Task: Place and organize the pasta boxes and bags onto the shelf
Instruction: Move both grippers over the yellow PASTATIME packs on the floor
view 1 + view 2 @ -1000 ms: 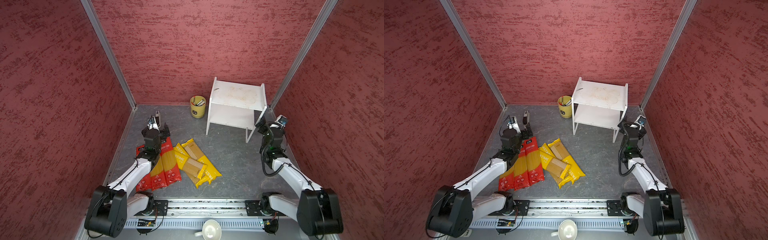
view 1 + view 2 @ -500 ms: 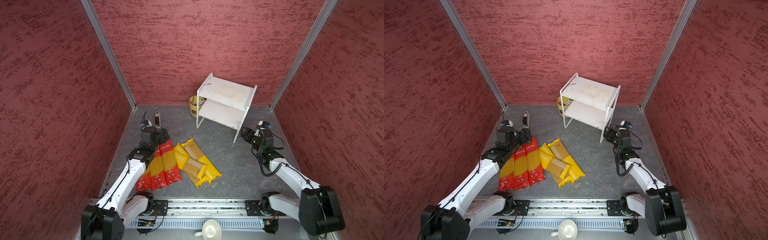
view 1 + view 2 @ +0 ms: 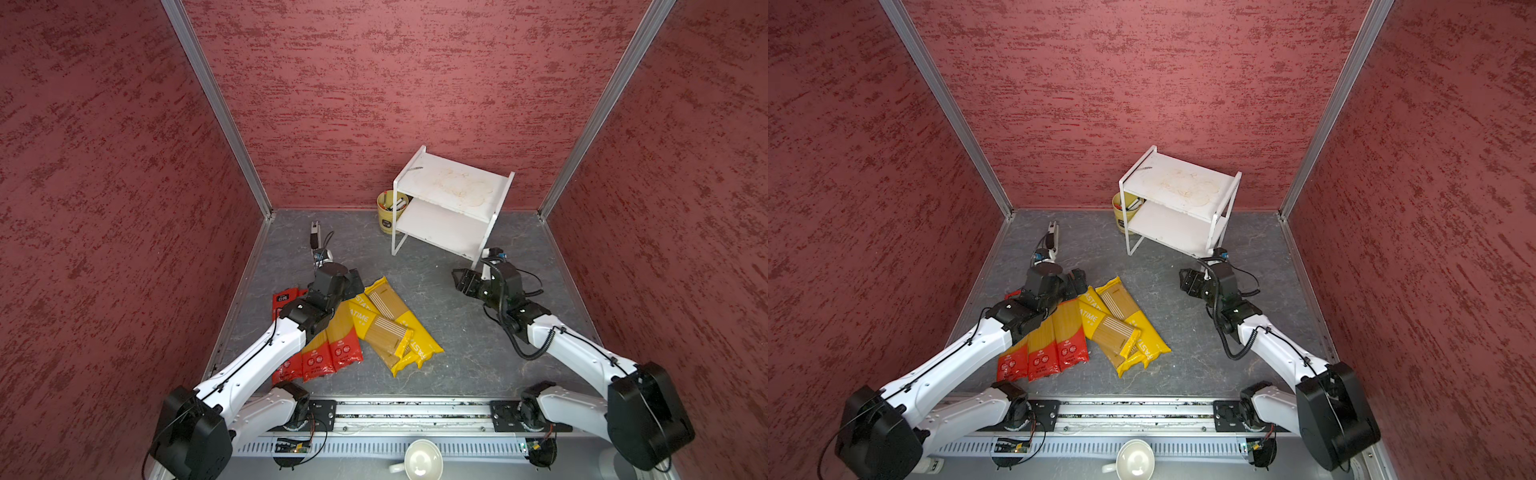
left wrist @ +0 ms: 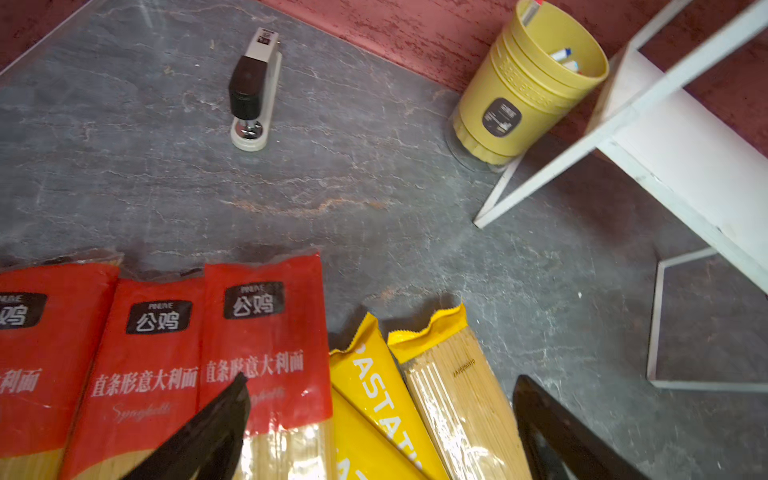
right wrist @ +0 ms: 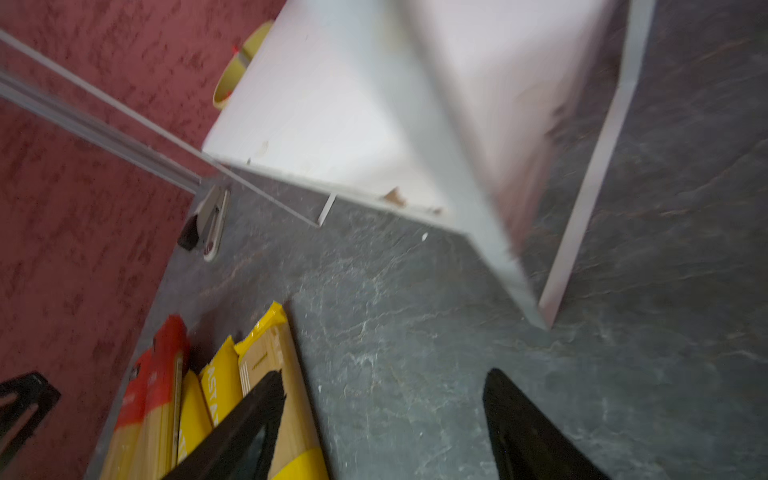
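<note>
Covering parts of the three red-ended packs (image 3: 337,353) in both top views, the left gripper (image 3: 356,283) and its arm hang there, fingers apart, empty. Three yellow packs (image 3: 388,328) overlap, the lowest mostly hidden; all six lie in front of the shelf (image 3: 453,187). One yellow cup (image 3: 386,219) sits half behind it. The right gripper (image 3: 459,282), near the shelf's front leg, is spread, holding nothing.

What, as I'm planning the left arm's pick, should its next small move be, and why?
Probably lower the left gripper onto the yellow packs: its jaws stand open above their ends, holding nothing, and the shelf bears no pack.
</note>
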